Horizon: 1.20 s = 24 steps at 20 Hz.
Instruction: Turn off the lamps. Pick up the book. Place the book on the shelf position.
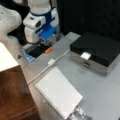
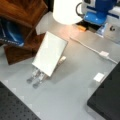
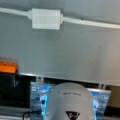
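**Book waits propped up, arm away at the switch**

White, flat and rectangular, the book [image 1: 58, 92] leans on a small metal stand [image 2: 36, 76], binding holes along one long edge, easy to grasp. At its nine o'clock in a front view lies the shelf position [image 1: 13, 95]. The gripper [image 1: 47, 33] hovers at twelve o'clock above the cable switch [image 3: 46, 18]; whether it is clenched, I cannot tell.

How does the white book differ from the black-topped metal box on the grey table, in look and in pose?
The book is white, thin and flat; the black-topped box is dark on top with silver sides, and much thicker. The book has a row of binding holes along one long edge; the box bears a small white tag at its front edge. In a front view the book stands tilted on a metal stand; the box sits flat. Both are rectangular, and both are untouched by the gripper.
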Tool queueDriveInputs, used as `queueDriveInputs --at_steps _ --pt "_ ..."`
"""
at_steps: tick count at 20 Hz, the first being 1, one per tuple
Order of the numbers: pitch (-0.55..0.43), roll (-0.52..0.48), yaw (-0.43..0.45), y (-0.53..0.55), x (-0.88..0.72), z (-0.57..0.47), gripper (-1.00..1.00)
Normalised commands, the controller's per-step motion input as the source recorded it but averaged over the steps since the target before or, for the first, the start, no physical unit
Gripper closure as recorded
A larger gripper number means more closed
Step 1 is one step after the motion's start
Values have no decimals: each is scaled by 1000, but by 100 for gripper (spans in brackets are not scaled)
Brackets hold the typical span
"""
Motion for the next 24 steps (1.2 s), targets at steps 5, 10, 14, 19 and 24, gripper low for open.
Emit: queueDriveInputs --at_steps 5,10,14,19,24 --pt "-177 46 -141 228 -285 -233 -100" --pt "-177 25 -152 243 -346 -198 -100" --pt "-196 5 -167 260 -373 -167 -100" --pt "-210 11 -164 257 -368 -153 -100" --pt "-209 54 -150 226 -280 -142 -100"
